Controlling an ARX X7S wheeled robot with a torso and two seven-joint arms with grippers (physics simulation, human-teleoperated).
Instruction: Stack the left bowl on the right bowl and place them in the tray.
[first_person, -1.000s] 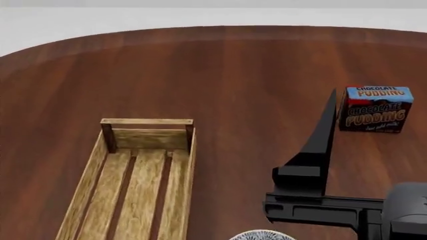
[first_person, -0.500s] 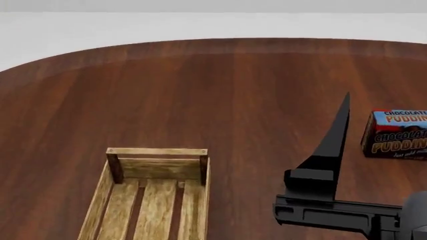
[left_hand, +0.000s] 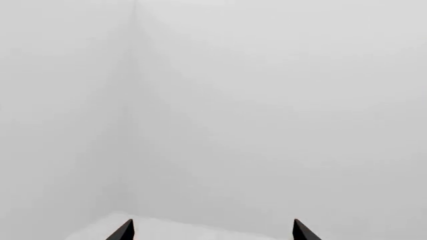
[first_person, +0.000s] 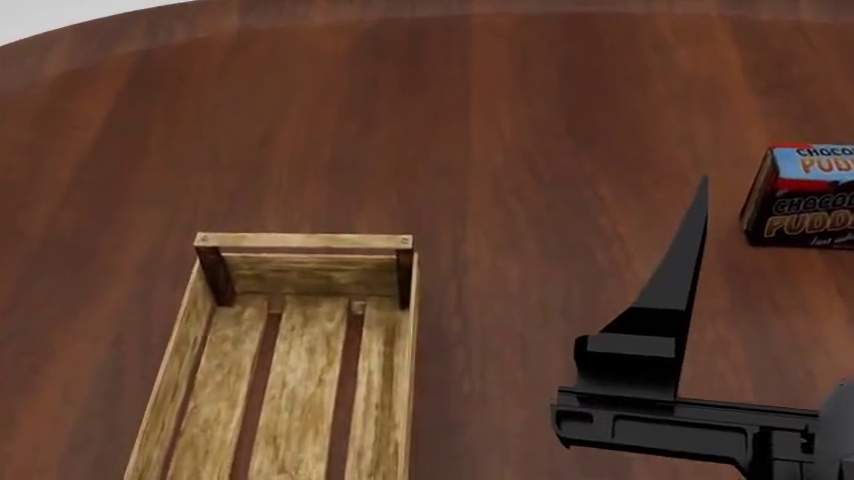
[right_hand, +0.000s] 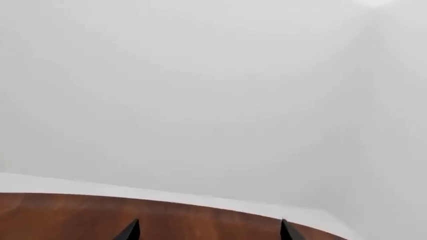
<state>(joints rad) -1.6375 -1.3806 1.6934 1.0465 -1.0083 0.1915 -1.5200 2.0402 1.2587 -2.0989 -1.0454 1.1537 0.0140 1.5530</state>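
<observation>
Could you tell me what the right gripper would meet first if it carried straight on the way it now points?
Probably nothing: the right gripper points out over the far edge of the table, with only the pale wall beyond. Its path looks free, though depth is unclear.

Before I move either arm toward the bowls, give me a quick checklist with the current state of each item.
1. Bowls in view: not ok; none shows in any view.
2. Tray empty and upright on the table: ok for the part in view.
3. Right gripper open: ok; tips apart, nothing between, above the table edge.
4. Left gripper open: ok; tips apart, facing blank wall.
5. Left arm in head view: not ok; absent.
6. Pudding box apart from tray: ok.
</observation>
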